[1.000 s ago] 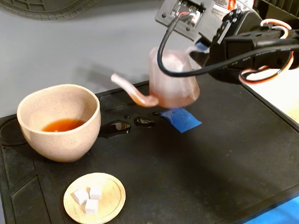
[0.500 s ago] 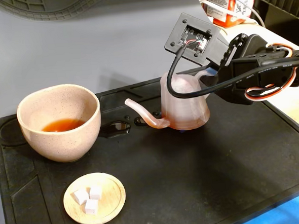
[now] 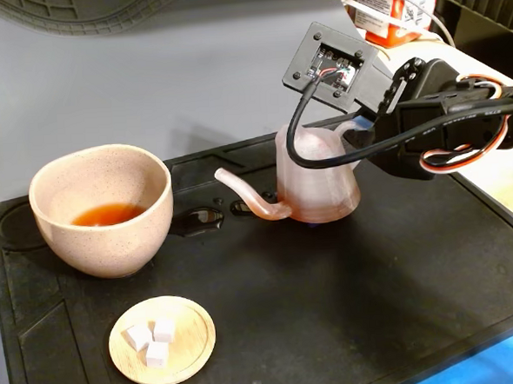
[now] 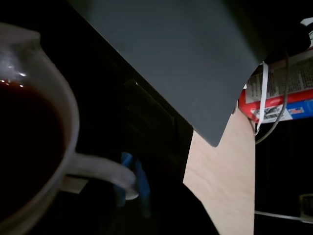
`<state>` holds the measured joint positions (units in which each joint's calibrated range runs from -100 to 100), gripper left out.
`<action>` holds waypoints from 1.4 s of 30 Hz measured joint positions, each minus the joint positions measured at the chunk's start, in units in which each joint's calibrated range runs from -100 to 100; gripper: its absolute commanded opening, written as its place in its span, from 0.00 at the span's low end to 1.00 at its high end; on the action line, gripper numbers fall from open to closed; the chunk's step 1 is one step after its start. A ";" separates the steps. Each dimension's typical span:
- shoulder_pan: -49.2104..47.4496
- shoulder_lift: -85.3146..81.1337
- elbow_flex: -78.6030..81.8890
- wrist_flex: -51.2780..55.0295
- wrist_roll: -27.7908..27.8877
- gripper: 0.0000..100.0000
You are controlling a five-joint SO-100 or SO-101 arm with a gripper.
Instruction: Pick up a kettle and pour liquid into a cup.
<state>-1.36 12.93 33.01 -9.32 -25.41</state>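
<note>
The pink translucent kettle [image 3: 317, 184] stands upright on the black mat [image 3: 375, 280], its thin spout pointing left toward the cup [image 3: 101, 210]. The beige speckled cup sits at the mat's left and holds a shallow pool of amber liquid [image 3: 108, 215]. My gripper [image 3: 358, 138] reaches in from the right and is shut on the small loop handle at the kettle's right side. In the wrist view the kettle [image 4: 58, 98] fills the left edge, dark liquid [image 4: 24, 142] shows inside it, and its loop handle curves along the bottom. My fingers are hard to make out there.
Two small puddles [image 3: 197, 218] lie on the mat between cup and kettle. A wooden dish [image 3: 161, 340] with white cubes sits in front of the cup. A red carton [image 3: 384, 6] stands behind the arm. A pale tabletop [image 4: 225, 181] borders the mat at the right.
A second ago the kettle hung tilted in the air over a blue patch on the mat. It has since come down upright onto that spot and has stayed still for the last half second.
</note>
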 measured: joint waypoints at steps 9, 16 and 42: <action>-0.23 2.31 -0.10 -0.18 -0.05 0.15; -0.30 2.65 -0.10 -0.18 -0.05 0.15; 0.60 -63.44 50.24 -0.09 -23.26 0.01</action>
<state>-0.76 -50.51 83.25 -9.41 -48.66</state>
